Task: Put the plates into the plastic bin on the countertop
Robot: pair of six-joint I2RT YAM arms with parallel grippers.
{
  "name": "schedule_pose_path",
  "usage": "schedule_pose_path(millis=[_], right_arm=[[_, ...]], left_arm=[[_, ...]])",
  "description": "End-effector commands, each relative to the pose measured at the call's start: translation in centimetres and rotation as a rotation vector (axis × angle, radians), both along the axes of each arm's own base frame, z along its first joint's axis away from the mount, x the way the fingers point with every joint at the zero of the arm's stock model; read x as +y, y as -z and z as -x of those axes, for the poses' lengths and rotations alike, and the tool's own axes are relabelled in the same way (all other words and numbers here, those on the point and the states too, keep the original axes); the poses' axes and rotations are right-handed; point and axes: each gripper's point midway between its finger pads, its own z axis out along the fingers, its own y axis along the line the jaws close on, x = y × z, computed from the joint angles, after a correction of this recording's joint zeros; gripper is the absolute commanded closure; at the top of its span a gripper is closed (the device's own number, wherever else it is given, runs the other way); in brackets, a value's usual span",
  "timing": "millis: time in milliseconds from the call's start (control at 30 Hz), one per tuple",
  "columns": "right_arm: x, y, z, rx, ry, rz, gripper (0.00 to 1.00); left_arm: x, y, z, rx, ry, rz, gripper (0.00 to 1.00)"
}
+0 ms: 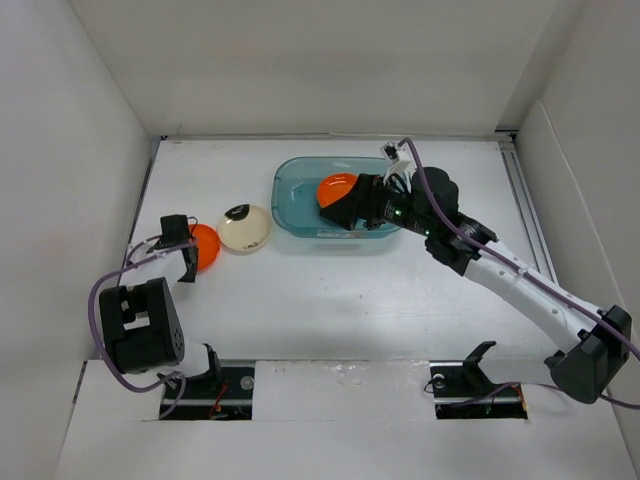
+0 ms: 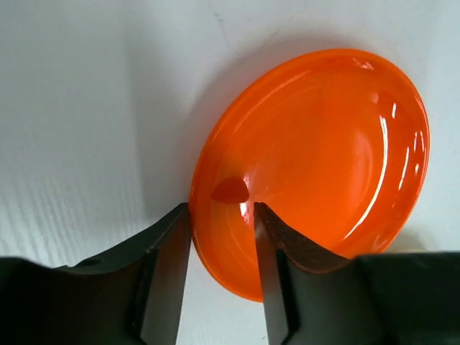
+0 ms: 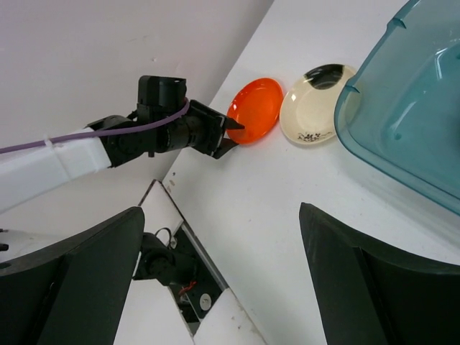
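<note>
The left arm (image 1: 140,325) is folded tightly near its base, the elbow block low over the bench and the forearm reaching forward and slightly rightward. Its wrist is pitched steeply down, and the left gripper (image 2: 221,212) has one finger outside and one inside the rim of an orange plate (image 2: 323,158), narrowed on that edge. The right arm (image 1: 520,285) stretches long from its base on the far right, diagonally forward and leftward, nearly straight, with the wrist nearly level. The right gripper (image 3: 221,215) has its fingers spread wide, with nothing between them.
</note>
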Motion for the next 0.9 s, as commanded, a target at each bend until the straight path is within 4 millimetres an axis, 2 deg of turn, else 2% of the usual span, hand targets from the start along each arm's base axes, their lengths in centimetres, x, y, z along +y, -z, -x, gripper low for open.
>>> schedule_pose_path(millis=[0, 100, 133, 200, 233, 333, 400, 533, 567, 633, 667, 733, 800, 867], right_arm=[[-0.3, -1.5, 0.4, -0.044, -0.013, -0.032, 0.06], [-0.9, -2.3, 0.5, -0.054, -0.003, -0.050, 0.07], [-0.9, -2.3, 0.5, -0.054, -0.003, -0.050, 0.07], [-1.0, -2.7, 0.7, -0.062, -0.003, -0.057, 0.07], [-1.3, -2.3, 0.4, -0.055, 0.006, -0.051, 0.08], [-1.4, -2.6, 0.6, -0.062, 0.006, -0.057, 0.10], [-1.6, -2.6, 0.5, -0.062, 0.005, -0.057, 0.10], [-1.4, -2.3, 0.5, -0.054, -0.004, -0.053, 0.10], [-1.4, -2.3, 0.5, -0.054, -0.004, -0.053, 0.10], [-1.4, -2.3, 0.3, -0.054, 0.005, -0.052, 0.11], [-1.9, -2.6, 0.1, -0.062, 0.017, -0.057, 0.11], [-2.2, -2.6, -0.2, -0.062, 0.028, -0.057, 0.11], [-2.6, -3.0, -0.3, -0.070, 0.038, -0.062, 0.11], [-2.9, -2.5, -0.7, -0.063, 0.049, -0.056, 0.11]], left_arm=[[-1.4, 3.8, 3.3, 0.148, 0.004, 0.078, 0.65], [-1.3, 3.8, 3.2, 0.155, 0.015, 0.075, 0.74], [-1.3, 3.8, 2.9, 0.153, 0.015, 0.075, 0.88], [-1.2, 3.7, 2.5, 0.152, 0.015, 0.074, 0.95], [-1.1, 3.3, 2.1, 0.150, 0.027, 0.069, 0.98], [-0.5, 2.4, 1.7, 0.158, 0.024, 0.040, 1.00], [0.1, 0.6, 0.8, 0.127, 0.030, 0.003, 1.00], [0.9, -4.8, -1.7, -0.010, 0.080, -0.066, 1.00], [1.6, -7.5, -2.4, -0.073, 0.063, -0.107, 1.00], [1.9, -9.9, -2.8, -0.116, 0.080, -0.146, 1.00], [2.1, -12.3, -3.4, -0.176, 0.087, -0.168, 1.00], [2.2, -14.3, -3.8, -0.213, 0.107, -0.196, 1.00], [1.5, -17.2, -5.2, -0.306, 0.200, -0.221, 1.00], [-0.6, -19.7, -7.2, -0.384, 0.320, -0.242, 1.00]])
